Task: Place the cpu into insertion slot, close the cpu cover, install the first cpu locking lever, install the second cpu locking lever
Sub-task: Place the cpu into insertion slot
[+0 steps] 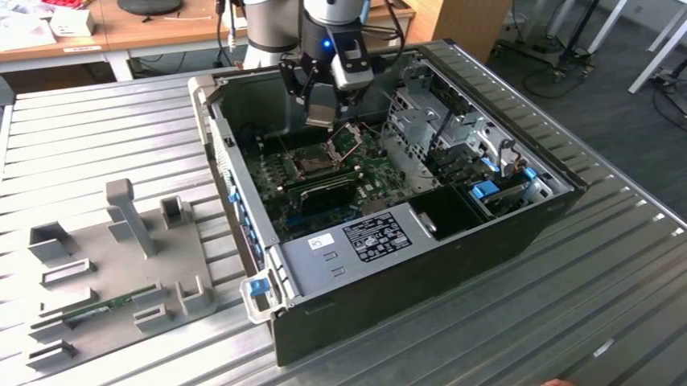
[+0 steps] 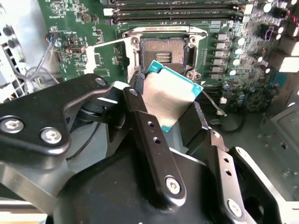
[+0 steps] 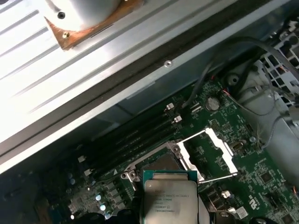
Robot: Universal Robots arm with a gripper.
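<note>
My gripper point(image 1: 322, 112) is shut on the cpu point(image 2: 170, 95), a flat square chip with a grey metal top and teal edge, clamped between the two black fingers point(image 2: 140, 121). It hangs tilted just above the insertion slot point(image 2: 164, 53), a dark square socket with a silver rim on the green motherboard point(image 2: 70, 18). The first wrist view has the cpu point(image 3: 170, 200) close to the insertion slot point(image 3: 159, 163). The cpu cover point(image 3: 210, 156), a thin silver frame, stands swung open beside the socket. In the exterior view the gripper hovers over the socket point(image 1: 314, 163) inside the open computer case.
The black computer case point(image 1: 429, 265) lies open on a slatted metal table point(image 1: 86, 137). Long black memory slots point(image 2: 177, 11) run beside the socket. A silver drive cage point(image 1: 429, 121) stands at the exterior view's right. A grey fixture plate point(image 1: 118, 265) lies at its left.
</note>
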